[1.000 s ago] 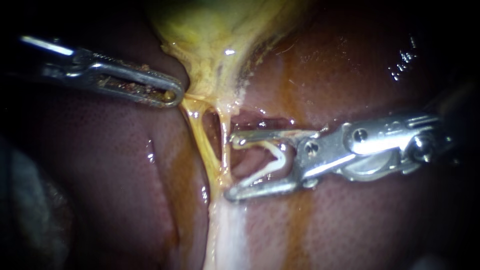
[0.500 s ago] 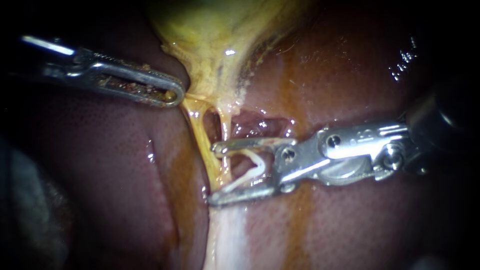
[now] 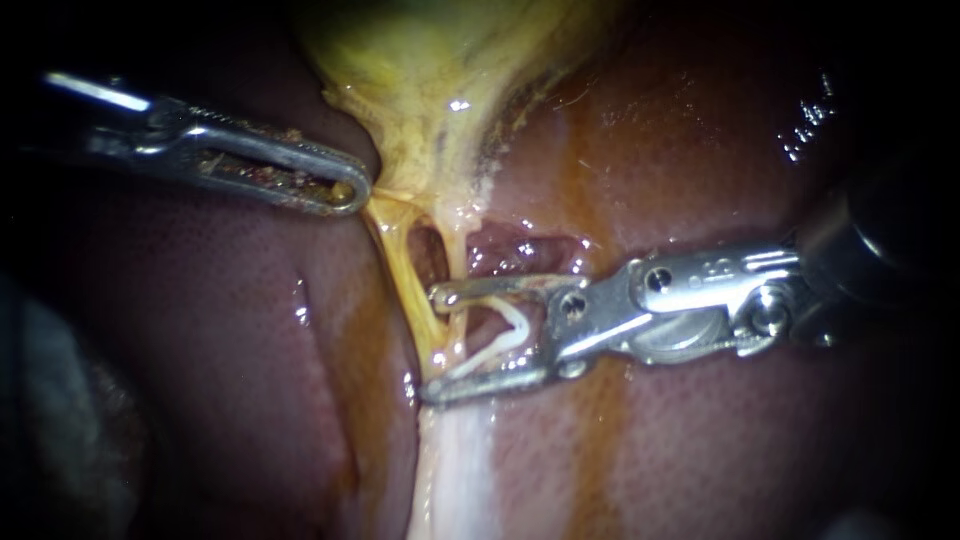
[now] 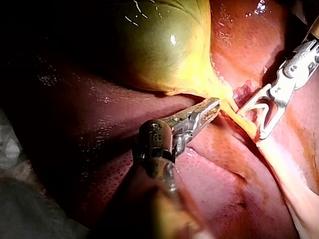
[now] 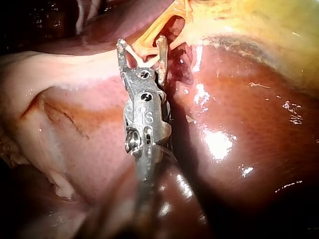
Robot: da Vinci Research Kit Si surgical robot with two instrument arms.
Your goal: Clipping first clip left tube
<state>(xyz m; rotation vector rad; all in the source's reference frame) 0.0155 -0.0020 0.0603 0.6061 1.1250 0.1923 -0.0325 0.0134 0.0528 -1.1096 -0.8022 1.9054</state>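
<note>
Both jaws of our right instrument [image 3: 436, 345] stand wide apart, and a white clip [image 3: 505, 335] sits open in a V between them, closed on nothing. The jaw tips reach the left tube [image 3: 405, 265], a yellow strand running down from the gallbladder [image 3: 440, 90]. The upper tip lies against the strand's right edge, and the lower tip sits where the strand meets a pale band [image 3: 455, 460] below. The thinner right tube [image 3: 453, 250] passes behind the upper jaw. Between the two tubes we see a small dark window [image 3: 425, 245]. Our left instrument [image 3: 345, 190] has its jaws closed on the yellow edge of the gallbladder's neck, just above the left tube. Smooth liver [image 3: 230, 330] lies bare on both sides of the tubes, with free room to the left of the strand.
</note>
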